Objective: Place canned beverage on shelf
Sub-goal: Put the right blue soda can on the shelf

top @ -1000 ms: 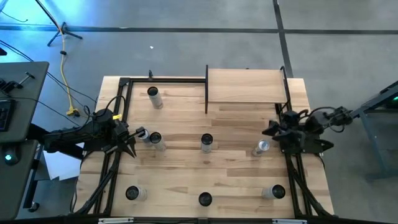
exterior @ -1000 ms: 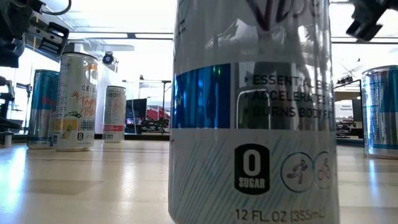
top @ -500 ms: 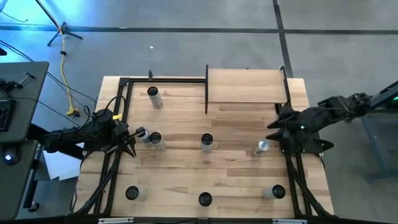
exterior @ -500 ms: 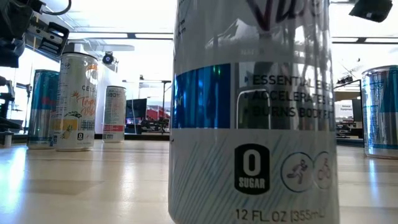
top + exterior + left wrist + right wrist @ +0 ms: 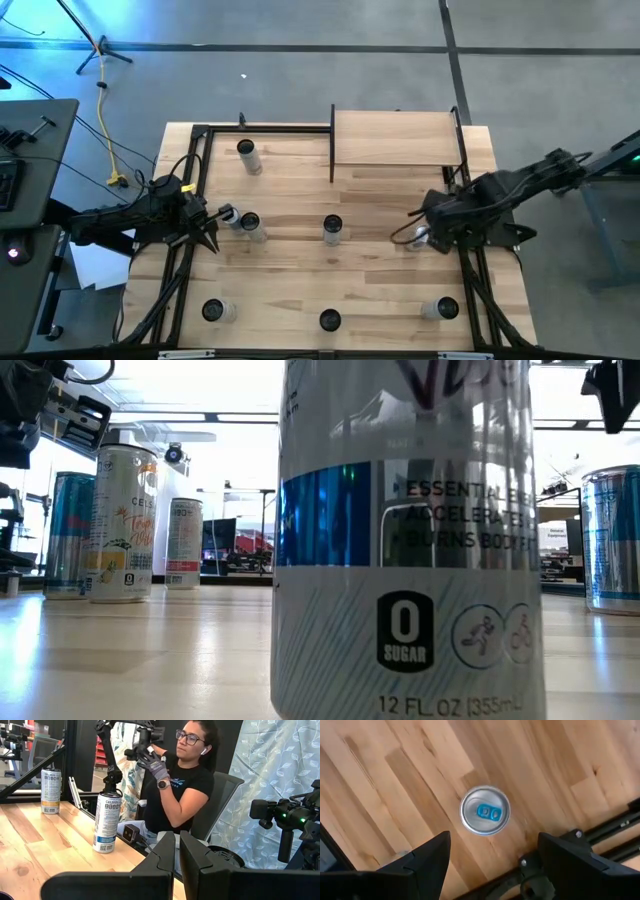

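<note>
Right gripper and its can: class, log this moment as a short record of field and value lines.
Right gripper: open, above the silver can, looking straight down on it
Target can: upright on the table, blue tab, not gripped
Shelf: holds no cans
Left gripper: shut, waiting at the table's left edge
Other cans: seven standing on the tabletop

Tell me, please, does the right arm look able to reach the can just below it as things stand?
Probably yes: the right tool hangs above the can with fingers spread wide, and the tabletop around the can shows nothing blocking a descent.
</note>
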You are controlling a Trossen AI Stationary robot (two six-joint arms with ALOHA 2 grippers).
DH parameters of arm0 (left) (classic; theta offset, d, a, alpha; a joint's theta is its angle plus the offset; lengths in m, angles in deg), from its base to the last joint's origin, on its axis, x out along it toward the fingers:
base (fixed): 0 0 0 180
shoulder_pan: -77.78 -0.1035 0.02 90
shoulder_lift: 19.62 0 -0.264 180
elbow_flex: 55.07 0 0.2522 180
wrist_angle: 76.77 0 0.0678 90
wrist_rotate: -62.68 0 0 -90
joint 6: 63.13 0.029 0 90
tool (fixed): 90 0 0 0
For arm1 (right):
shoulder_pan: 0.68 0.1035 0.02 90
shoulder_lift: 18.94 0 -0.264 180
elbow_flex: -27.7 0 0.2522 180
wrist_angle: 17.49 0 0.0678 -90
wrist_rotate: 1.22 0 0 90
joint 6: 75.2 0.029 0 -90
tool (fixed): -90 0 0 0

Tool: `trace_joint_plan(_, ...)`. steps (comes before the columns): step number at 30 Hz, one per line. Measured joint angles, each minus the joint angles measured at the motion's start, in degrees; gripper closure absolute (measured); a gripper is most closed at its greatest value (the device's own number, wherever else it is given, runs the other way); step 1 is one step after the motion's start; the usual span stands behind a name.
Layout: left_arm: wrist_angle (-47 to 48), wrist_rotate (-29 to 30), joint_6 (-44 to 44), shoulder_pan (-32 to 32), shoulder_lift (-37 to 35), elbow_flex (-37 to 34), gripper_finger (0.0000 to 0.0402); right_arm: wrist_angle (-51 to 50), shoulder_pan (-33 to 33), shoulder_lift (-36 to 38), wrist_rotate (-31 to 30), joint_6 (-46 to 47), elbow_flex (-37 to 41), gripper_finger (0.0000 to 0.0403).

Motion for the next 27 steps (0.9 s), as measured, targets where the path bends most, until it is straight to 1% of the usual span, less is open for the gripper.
trace_joint_plan(3,0.0,0.0,0.0,0.0,0.0,0.0,0.0398,-0.6,0.0,-1.7,1.5,-0.7,0.0,0.0117)
trace_joint_plan(9,0.0,0.0,0.0,0.0,0.0,0.0,0.0398,-0.3,-0.8,-4.9,0.3,-2.4,0.0,0.0117)
trace_joint_plan(14,0.0,0.0,0.0,0.0,0.0,0.0,0.0398,2.7,-0.9,-8.2,0.3,-4.1,0.0,0.0117)
trace_joint_plan(17,0.0,0.0,0.0,0.0,0.0,0.0,0.0398,1.9,-0.9,-9.8,-0.5,-4.9,0.3,0.0117)
trace_joint_plan(21,0.0,0.0,0.0,0.0,0.0,0.0,0.0398,3.7,-1.1,-10.1,-0.9,-4.9,4.0,0.0117)
trace_joint_plan(27,0.0,0.0,0.0,0.0,0.0,0.0,0.0398,12.2,-1.1,-10.0,3.2,-5.0,11.2,0.0117)
